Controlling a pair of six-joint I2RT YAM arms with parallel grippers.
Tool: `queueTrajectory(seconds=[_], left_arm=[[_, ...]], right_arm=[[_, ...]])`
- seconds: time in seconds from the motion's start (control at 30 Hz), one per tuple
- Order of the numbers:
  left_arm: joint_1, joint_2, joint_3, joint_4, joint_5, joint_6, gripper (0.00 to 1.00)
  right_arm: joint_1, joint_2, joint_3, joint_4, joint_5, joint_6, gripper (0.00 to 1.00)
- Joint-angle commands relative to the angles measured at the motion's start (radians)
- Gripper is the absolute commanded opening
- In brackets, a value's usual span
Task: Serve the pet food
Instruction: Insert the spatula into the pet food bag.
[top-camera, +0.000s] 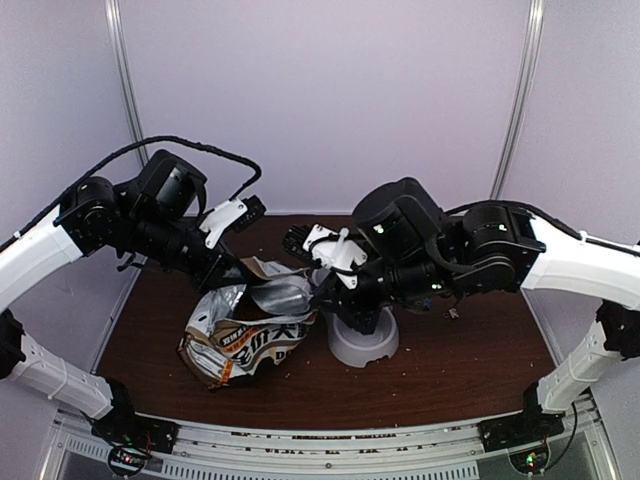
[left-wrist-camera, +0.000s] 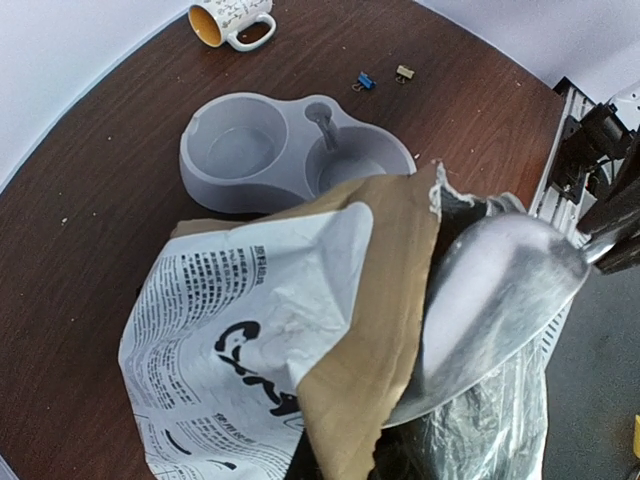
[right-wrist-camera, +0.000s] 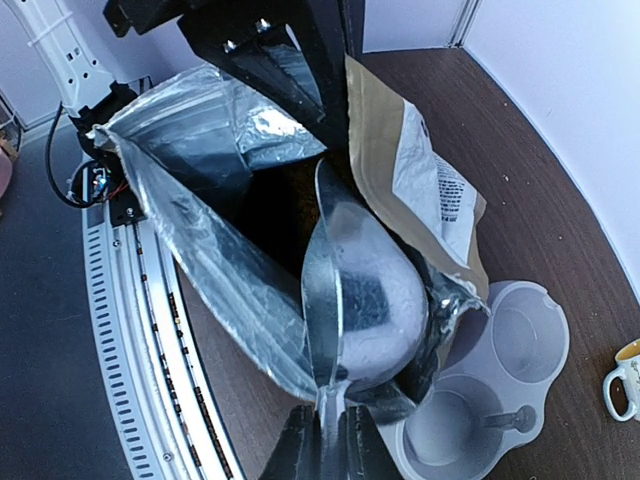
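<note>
The printed paper bag (top-camera: 245, 345) lies on the table with its foil-lined mouth held up and open. My left gripper (top-camera: 235, 268) is shut on the bag's upper rim; its black fingers (right-wrist-camera: 285, 70) show in the right wrist view, while the bag (left-wrist-camera: 260, 320) hides them in the left wrist view. My right gripper (right-wrist-camera: 333, 445) is shut on the handle of a metal scoop (right-wrist-camera: 365, 290), whose empty bowl sits tilted on its side in the bag's mouth (top-camera: 283, 295). Brown pet food shows dimly; the bag's inside is dark. The grey double bowl (top-camera: 362, 345) stands empty just right of the bag.
A yellow-and-white mug (left-wrist-camera: 225, 20) and two small binder clips (left-wrist-camera: 365, 80) lie beyond the double bowl (left-wrist-camera: 290, 150). The table's metal front rail (right-wrist-camera: 130, 330) runs close by the bag. Crumbs dot the brown tabletop.
</note>
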Motion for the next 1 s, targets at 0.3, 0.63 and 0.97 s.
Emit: queueTrajectory(seconds=[0.3, 0.63, 0.97], left_arm=[[-0.046, -0.047, -0.025, 0.353, -0.027, 0.036, 0.00], [-0.047, -0.057, -0.062, 0.390, 0.036, 0.026, 0.00], [-0.057, -0.090, -0.273, 0.652, 0.078, -0.152, 0.00]], right_arm=[[0.045, 0.123, 0.046, -0.265, -0.232, -0.047, 0.00], [0.026, 0.123, 0.100, -0.244, 0.047, 0.125, 0.00], [-0.028, 0.320, 0.142, -0.346, 0.422, 0.326, 0.00]])
